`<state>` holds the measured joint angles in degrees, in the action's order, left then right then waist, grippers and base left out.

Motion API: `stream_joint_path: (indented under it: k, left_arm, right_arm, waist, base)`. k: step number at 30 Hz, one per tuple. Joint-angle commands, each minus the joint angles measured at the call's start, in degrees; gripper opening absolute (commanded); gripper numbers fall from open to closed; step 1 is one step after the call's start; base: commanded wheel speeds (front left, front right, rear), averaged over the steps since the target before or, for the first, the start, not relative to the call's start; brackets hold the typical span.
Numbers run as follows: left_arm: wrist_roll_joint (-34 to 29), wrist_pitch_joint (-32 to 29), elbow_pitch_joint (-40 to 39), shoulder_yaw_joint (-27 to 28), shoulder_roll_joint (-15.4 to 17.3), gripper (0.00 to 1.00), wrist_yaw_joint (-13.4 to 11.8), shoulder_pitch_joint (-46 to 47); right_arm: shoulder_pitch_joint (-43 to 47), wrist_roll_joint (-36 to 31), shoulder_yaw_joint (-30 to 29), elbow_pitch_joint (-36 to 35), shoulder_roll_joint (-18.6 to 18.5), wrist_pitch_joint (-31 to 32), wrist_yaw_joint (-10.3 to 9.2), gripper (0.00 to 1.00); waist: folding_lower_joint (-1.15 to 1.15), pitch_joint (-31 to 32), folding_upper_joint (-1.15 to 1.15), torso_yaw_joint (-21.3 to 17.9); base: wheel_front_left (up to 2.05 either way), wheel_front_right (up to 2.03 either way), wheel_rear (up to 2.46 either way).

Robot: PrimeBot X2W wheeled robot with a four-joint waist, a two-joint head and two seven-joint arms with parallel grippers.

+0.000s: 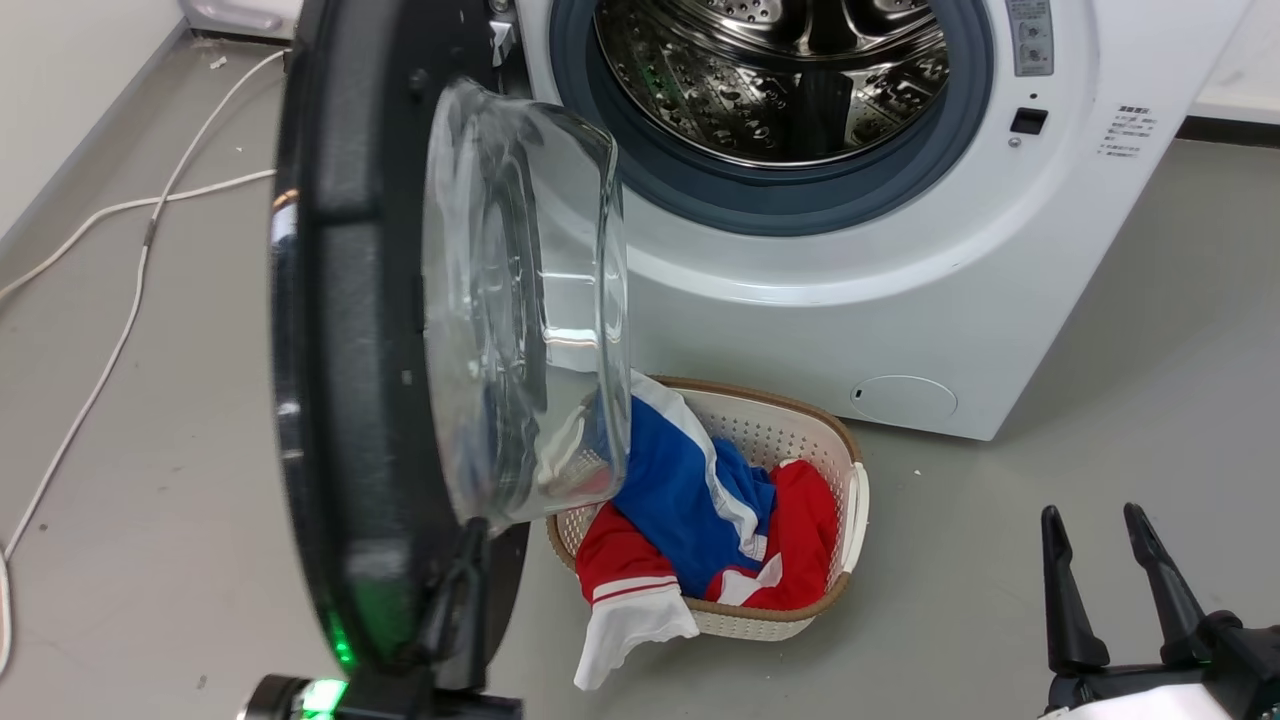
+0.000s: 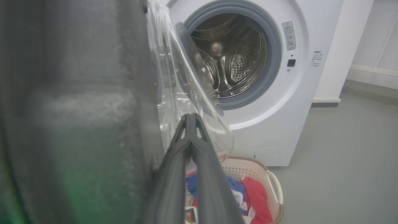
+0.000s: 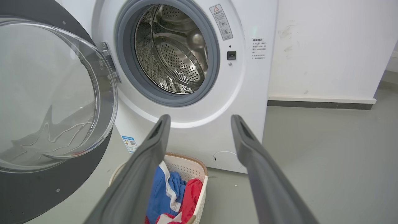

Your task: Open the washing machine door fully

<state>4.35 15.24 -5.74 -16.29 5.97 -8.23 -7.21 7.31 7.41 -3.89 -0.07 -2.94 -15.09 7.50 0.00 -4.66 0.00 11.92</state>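
Standing open, the door (image 1: 340, 350) is hanging from its hinge (image 3: 108, 59) at the left of the washer (image 1: 800, 330), turned out at roughly a right angle to the white front, so the head camera is meeting it almost edge-on. Its clear glass bowl (image 1: 520, 300) is bulging toward the right, and its black rim is facing left. The steel drum (image 1: 780, 80) is lying exposed inside its grey gasket (image 1: 760, 200). The left gripper (image 2: 191, 116) is reaching up along the door's inner side at the lower edge, its two dark fingers pressed together with nothing between them, tips just beside the glass bowl; whether they are touching the door I cannot tell. The right gripper (image 1: 1092, 520) is hovering low at the right, well apart from the washer, fingers spread and gripping nothing. A pale basket (image 1: 855, 480) is sitting on the grey floor (image 1: 1000, 560) just in front of the washer, under the glass bowl, holding blue, red and white clothes (image 1: 690, 490). A white cable (image 1: 131, 300) is trailing across the floor to the left of the door.
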Motion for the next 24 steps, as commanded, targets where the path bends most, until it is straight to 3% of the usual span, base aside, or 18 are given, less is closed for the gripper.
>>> stream_joint_path:
  k: [1, 15, 24]
  left_arm:
    - [0.4, -0.2, 0.1, 1.3, 0.7, 0.0, -0.6, -0.9]
    - [2.6, -0.2, 2.4, 13.8, 4.8, 0.0, -2.3, -0.8]
    - [6.2, -0.1, 5.1, 21.1, 6.6, 0.0, -1.2, 2.9]
  right_arm:
    - [-0.2, -0.3, -0.2, -0.2, 0.1, -0.1, -0.01, 1.0]
    - [-1.1, -0.8, 0.3, -0.3, 0.1, -0.1, -0.01, 1.0]
    - [-1.8, -1.7, -0.2, -1.0, 0.1, -0.1, -0.01, 1.0]
  waist:
    - [0.0, -0.1, 0.0, 0.2]
    - [0.0, -1.1, 0.0, 1.3]
    - [0.0, -3.9, 0.0, 1.4]
  base:
    - [0.0, 0.0, 0.0]
    - [0.0, 0.0, 0.0]
    - [0.0, 0.0, 0.0]
